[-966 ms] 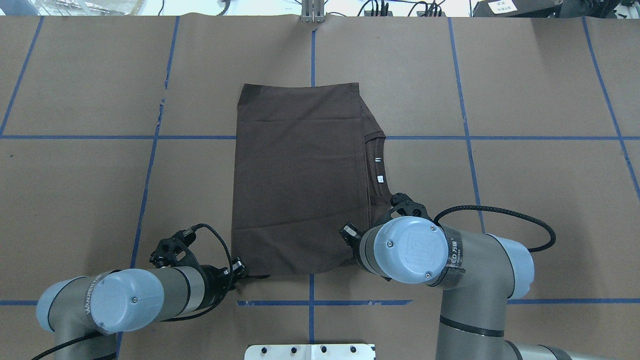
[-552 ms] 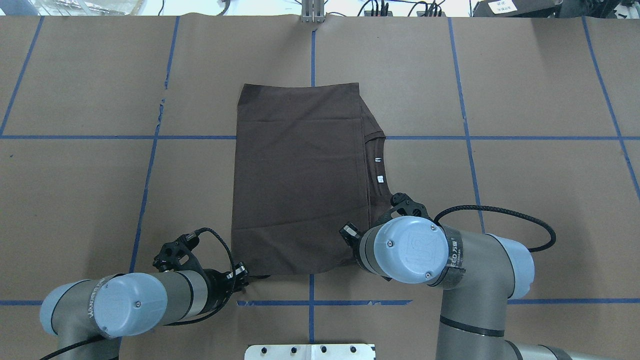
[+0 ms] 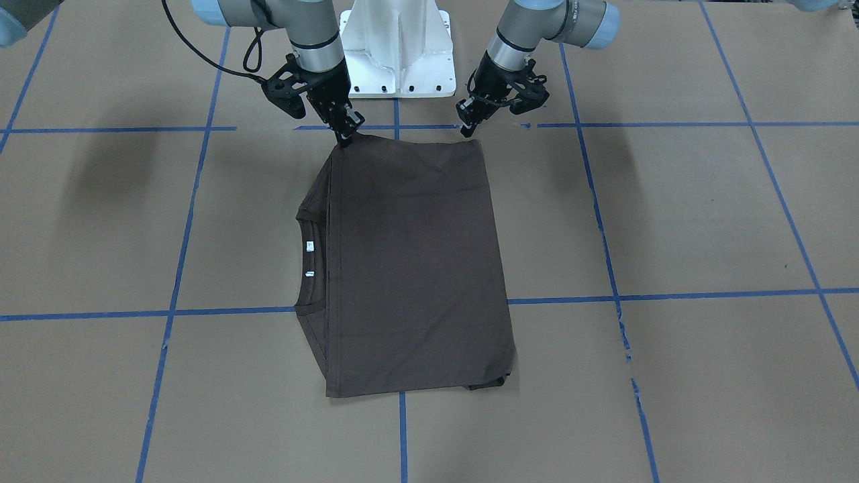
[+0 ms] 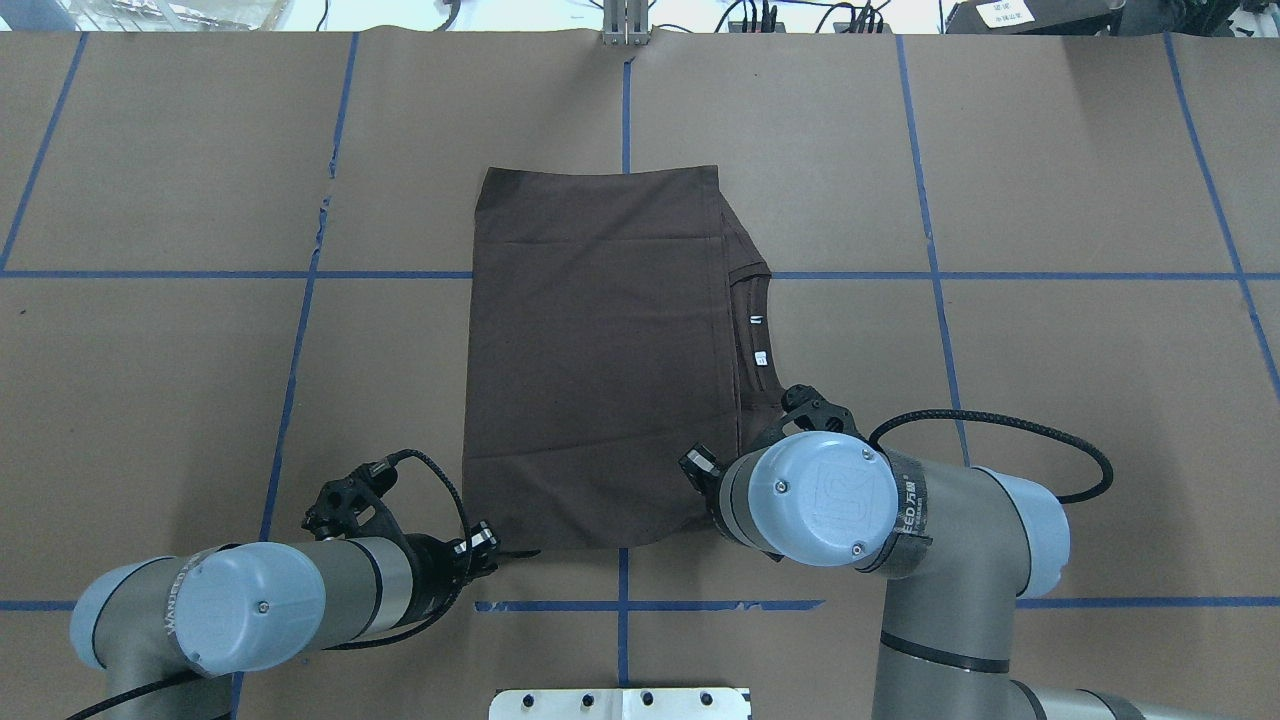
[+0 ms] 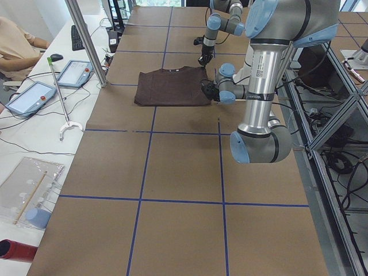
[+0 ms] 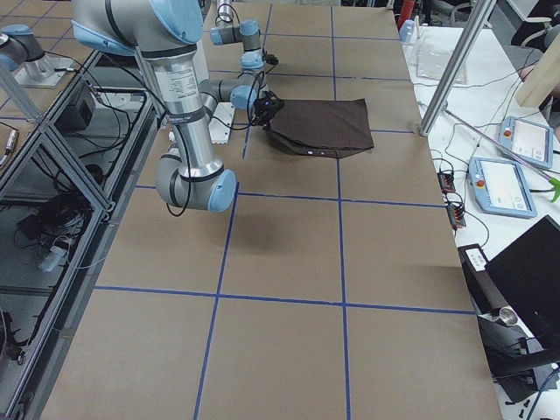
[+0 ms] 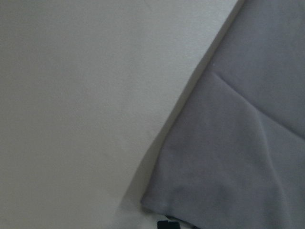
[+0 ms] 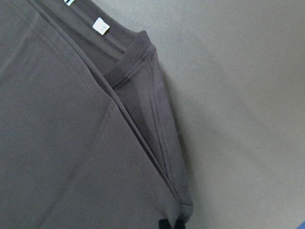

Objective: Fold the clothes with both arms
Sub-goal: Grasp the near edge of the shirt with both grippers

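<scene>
The dark brown T-shirt (image 4: 600,350) lies folded flat in the middle of the table, with its collar and white neck labels (image 4: 760,357) on my right side. In the front-facing view my right gripper (image 3: 345,136) pinches the shirt's near corner by the collar side, and my left gripper (image 3: 466,129) is just beside the other near corner. Both look shut, the right one on the cloth. The overhead view shows my left gripper (image 4: 492,548) at the corner; my right gripper is hidden there under its arm. The right wrist view shows the collar fold (image 8: 143,95). The left wrist view shows the shirt's corner (image 7: 228,152).
The table is covered with brown paper marked by blue tape lines (image 3: 402,429). The white pedestal base (image 3: 397,54) stands just behind the grippers. A metal post (image 4: 625,25) stands at the far edge. Tablets (image 5: 29,98) and a person (image 5: 17,40) are beyond the far side.
My left gripper has closed, staying at the shirt's corner. The right arm and the shirt have not visibly moved.
</scene>
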Tool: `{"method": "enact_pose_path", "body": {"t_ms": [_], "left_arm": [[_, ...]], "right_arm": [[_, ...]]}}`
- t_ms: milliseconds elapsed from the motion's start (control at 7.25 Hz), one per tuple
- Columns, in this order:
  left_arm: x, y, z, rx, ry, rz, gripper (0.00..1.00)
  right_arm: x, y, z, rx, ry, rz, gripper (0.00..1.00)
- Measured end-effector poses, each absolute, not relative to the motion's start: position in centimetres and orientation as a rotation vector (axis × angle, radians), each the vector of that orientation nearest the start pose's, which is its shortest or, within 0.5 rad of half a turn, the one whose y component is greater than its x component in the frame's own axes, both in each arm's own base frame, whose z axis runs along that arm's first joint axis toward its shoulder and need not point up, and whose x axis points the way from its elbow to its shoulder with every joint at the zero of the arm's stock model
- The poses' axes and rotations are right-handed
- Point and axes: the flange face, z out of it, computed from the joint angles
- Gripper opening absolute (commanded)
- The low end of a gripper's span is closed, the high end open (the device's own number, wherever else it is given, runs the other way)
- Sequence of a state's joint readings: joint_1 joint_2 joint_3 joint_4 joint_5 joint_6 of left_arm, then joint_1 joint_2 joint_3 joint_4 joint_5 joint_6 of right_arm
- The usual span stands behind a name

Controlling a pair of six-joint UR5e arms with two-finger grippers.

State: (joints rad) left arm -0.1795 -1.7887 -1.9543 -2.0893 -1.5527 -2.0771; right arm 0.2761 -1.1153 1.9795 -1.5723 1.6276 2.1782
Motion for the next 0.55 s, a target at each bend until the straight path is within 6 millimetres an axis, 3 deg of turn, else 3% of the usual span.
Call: {"method": "enact_pose_path", "body": {"t_ms": [552], "left_arm": [[50.9,-24.6,31.5,-0.111,1.114,-0.644,0.47]], "right_arm": [[-52.5,-28.2,23.5,-0.199,-0.867,0.803,0.0]]}}
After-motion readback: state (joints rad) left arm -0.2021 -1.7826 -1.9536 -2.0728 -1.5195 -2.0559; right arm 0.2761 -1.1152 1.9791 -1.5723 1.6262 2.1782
